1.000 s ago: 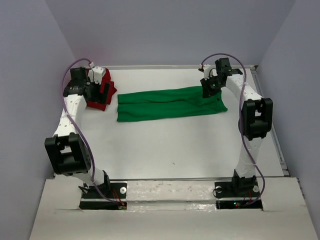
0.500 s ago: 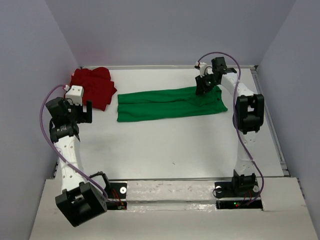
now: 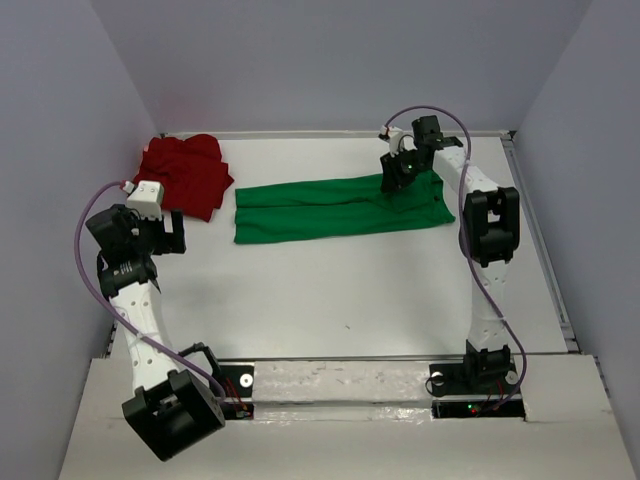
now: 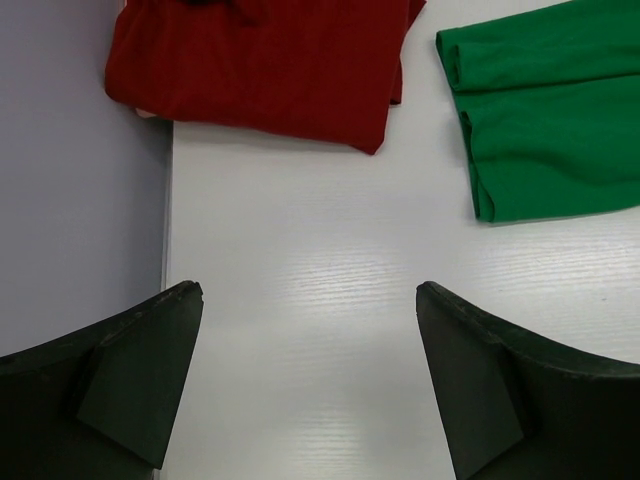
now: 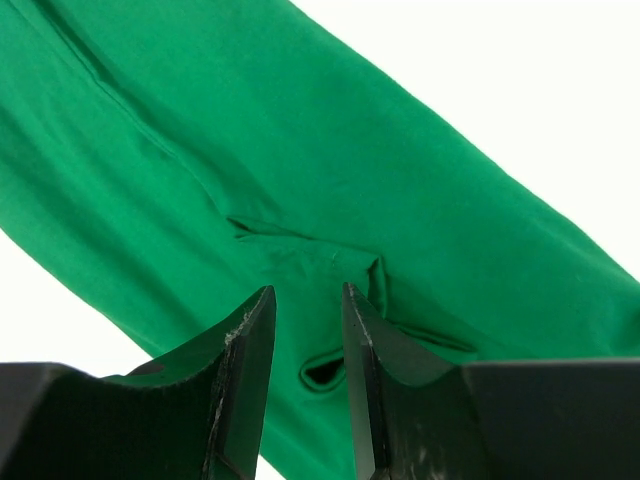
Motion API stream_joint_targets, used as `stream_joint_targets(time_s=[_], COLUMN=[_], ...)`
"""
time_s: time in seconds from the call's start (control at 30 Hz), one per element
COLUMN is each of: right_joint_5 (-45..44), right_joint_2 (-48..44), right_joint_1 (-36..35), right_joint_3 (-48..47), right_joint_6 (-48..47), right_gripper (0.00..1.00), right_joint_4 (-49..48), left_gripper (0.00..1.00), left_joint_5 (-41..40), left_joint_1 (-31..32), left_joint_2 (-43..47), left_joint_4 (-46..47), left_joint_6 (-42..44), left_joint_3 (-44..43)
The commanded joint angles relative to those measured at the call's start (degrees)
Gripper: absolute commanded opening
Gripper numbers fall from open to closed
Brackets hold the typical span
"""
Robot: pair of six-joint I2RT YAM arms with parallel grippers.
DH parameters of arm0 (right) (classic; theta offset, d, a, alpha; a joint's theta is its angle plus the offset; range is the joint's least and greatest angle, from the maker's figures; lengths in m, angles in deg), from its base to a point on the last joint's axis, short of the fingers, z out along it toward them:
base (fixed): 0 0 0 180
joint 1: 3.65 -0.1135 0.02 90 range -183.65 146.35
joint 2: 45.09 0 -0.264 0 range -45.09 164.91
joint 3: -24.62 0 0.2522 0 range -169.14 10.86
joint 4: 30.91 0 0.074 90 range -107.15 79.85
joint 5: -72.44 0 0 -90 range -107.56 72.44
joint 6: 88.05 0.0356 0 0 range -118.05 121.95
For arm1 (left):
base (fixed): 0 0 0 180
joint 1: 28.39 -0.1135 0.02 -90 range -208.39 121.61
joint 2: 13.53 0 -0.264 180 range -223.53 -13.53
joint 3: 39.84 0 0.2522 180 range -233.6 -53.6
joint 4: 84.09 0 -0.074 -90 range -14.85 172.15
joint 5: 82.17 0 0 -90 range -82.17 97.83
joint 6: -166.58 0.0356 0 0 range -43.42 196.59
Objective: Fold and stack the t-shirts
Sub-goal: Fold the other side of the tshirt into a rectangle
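Left pincer, spread wide, has backed off the red t-shirt.

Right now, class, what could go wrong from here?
1. The right gripper hangs, jaws narrowly apart, over a puckered spot of the green shirt; a pinch might catch one layer only and spoil the fold.
2. The red shirt lies rumpled beside the wall; the open left gripper may have little room to grasp its far edge.

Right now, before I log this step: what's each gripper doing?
Left gripper: wide open, empty.
Right gripper: slightly open over the green t-shirt, gripping nothing.
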Motion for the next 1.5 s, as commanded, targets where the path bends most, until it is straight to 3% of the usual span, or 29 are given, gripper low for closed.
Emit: stream_joint_targets(time_s=[0.0, 1.0, 1.47], right_joint_5=[0.93, -3.73, -5.14], right_joint_2=[1.76, 3.6, 4.92], right_joint_1=[-0.35, -0.87, -0.87], right_joint_3=[-2.53, -2.0, -1.12], right_joint_6=[-0.95, -1.74, -2.36], right_gripper=[0.39, 0.38, 0.05], right_joint_4=[-0.3, -3.11, -2.94], left_gripper=[0.99, 0.99, 0.99], left_joint_5=[2.77, 7.07, 8.39], left_joint_1=[-0.75, -3.04, -3.48], left_joint_2=[1.44, 2.67, 3.46], left_joint_4=[2.68, 2.24, 2.42], left_joint_6=[-0.94, -2.17, -2.17], left_joint_3=[0.32, 0.93, 1.37])
